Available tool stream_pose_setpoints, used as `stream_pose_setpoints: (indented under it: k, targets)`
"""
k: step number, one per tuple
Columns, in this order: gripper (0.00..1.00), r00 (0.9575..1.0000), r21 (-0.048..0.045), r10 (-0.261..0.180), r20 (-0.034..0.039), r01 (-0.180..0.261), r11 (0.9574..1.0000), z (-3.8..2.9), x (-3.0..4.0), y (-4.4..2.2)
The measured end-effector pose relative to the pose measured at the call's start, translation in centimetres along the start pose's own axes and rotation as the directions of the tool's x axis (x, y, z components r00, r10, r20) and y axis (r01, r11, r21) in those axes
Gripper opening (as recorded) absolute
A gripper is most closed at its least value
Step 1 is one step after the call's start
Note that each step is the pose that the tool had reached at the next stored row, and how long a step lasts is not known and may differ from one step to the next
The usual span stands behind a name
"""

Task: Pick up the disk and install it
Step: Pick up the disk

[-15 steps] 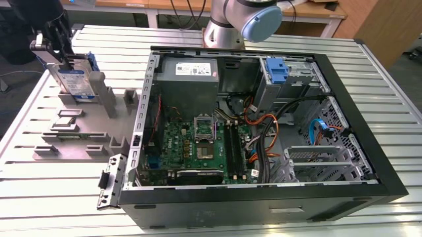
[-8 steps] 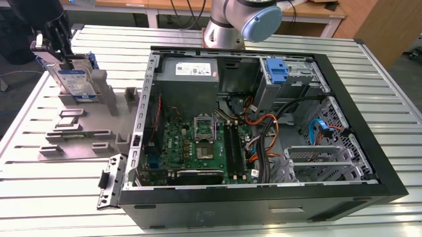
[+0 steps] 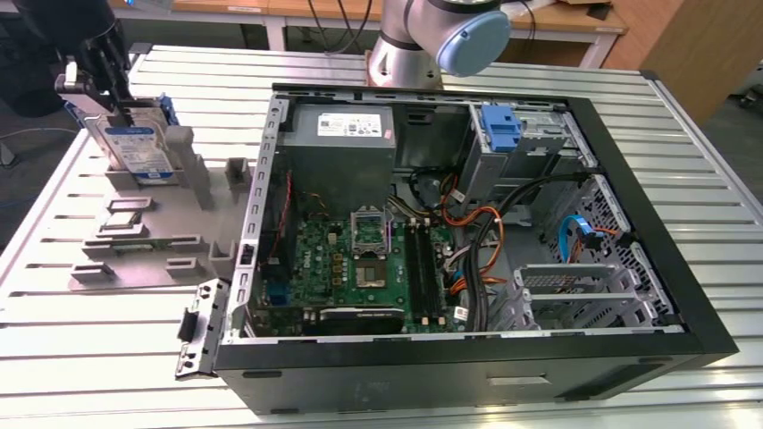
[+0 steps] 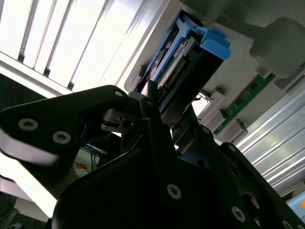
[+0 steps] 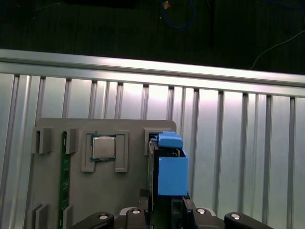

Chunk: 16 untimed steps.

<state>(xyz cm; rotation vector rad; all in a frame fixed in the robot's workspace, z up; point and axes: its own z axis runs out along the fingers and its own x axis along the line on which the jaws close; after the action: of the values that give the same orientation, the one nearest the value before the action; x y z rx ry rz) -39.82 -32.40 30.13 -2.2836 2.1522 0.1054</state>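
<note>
The disk [image 3: 134,147], silver with a white-and-blue label and a blue bracket, stands upright in a slot of the grey fixture plate [image 3: 179,210] at the exterior view's left. My gripper [image 3: 110,112] comes down on its top edge, one finger on each face, shut on it. In the first wrist view the disk [image 5: 171,174] is edge-on, its blue bracket rising between the fingers of the gripper [image 5: 167,205]. The second wrist view looks along the dark fingers [image 4: 157,119] to the disk [image 4: 190,62] and its connector end. The disk's lower end still sits in the slot.
The open computer case [image 3: 667,268] lies on the slatted metal table, with a blue-latched drive bay [image 3: 501,125] at its far corner and a grey power supply [image 3: 339,125] beside it. A processor [image 5: 102,147] and a memory stick [image 5: 63,176] rest on the fixture plate. The arm's base [image 3: 430,36] stands behind the case.
</note>
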Motion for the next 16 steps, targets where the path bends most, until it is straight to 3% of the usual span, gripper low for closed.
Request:
stream_pose_setpoints:
  k: [3, 5, 10, 14, 16]
  targets:
    - [0.36, 1.0000, 0.0003, 0.008, 0.0003, -0.008, 1.0000, 0.01, 0.02, -0.01]
    - [0.36, 0.9990, 0.0020, 0.044, 0.0019, -0.044, 0.9990, 0.07, 0.02, -0.01]
    - [0.36, 0.9912, 0.0058, 0.132, 0.0061, -0.132, 0.9912, 0.16, 0.02, -0.01]
    - [0.36, 0.9898, 0.0066, 0.142, 0.0068, -0.142, 0.9898, 0.18, 0.02, -0.02]
    - [0.36, 0.9860, 0.0075, 0.166, 0.0080, -0.166, 0.9860, 0.19, 0.02, -0.02]
